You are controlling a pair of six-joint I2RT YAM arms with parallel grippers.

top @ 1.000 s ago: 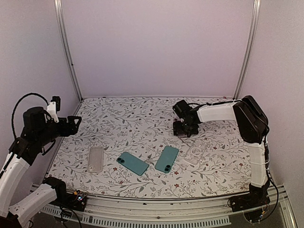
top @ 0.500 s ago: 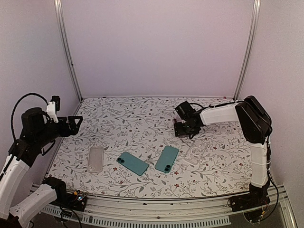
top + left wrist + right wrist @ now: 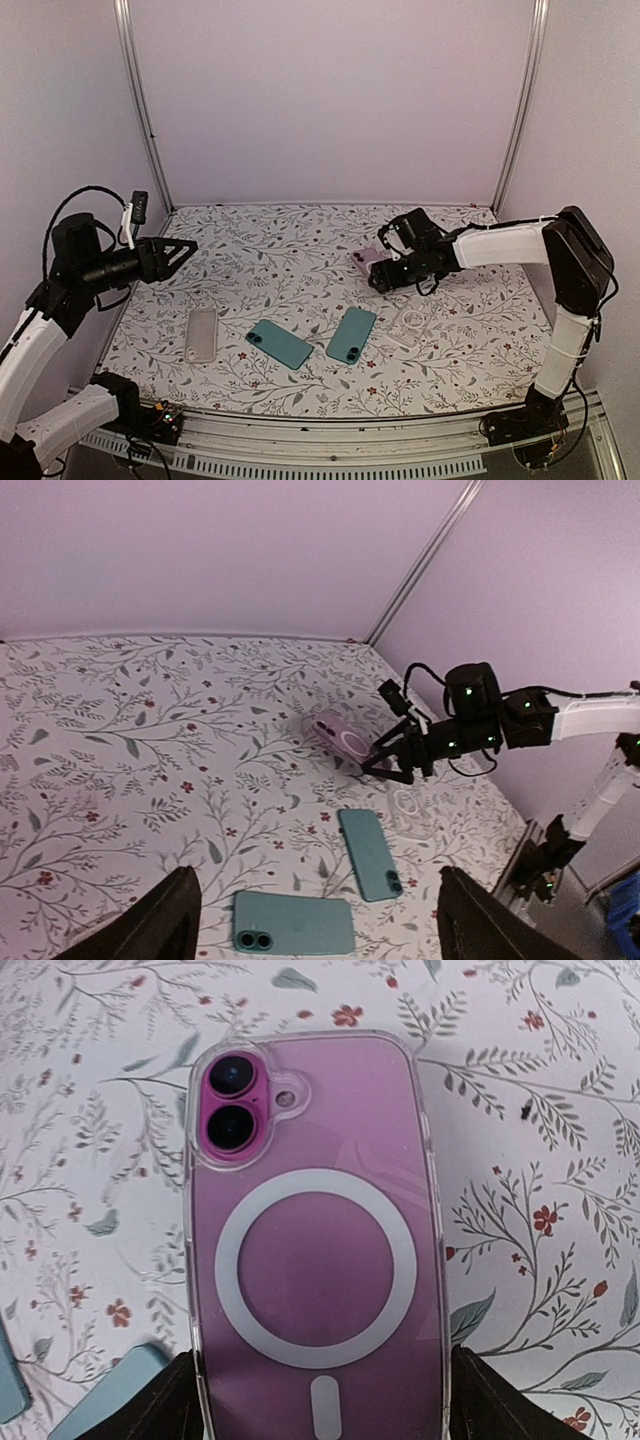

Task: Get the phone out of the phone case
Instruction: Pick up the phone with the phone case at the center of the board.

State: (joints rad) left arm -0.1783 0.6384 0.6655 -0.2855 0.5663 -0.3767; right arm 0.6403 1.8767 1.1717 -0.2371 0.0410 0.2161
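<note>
Right wrist view: the pink phone (image 3: 315, 1260), inside its clear case (image 3: 225, 1260), is clamped at its lower end by the right hand (image 3: 318, 1415). The camera end is unsupported, raised off the tabletop (image 3: 540, 1110) and tilted. The left hand (image 3: 320, 930) is held wide apart with nothing in it, well away at the left side.

Risks noted:
- The grip is taken on slick case walls at one end only, so the phone could be levered down or slid out by a quick wrist swing.
- A drop would likely be taken by the tabletop or by the nearer teal phone (image 3: 351, 334), just in front.
- With the case squeezed from both sides, the phone may be pinned in rather than freed. A second grip from the left hand is judged necessary, and a clash of hands is possible if it is brought in carelessly.

Room:
- A broad bare stretch of tabletop is seen between the two hands.
- The front strip is crowded by a second teal phone (image 3: 280, 343), a left empty case (image 3: 201, 334) and a right empty case (image 3: 408, 322).
- The back wall and a frame post (image 3: 515, 110) are near the right arm.
</note>
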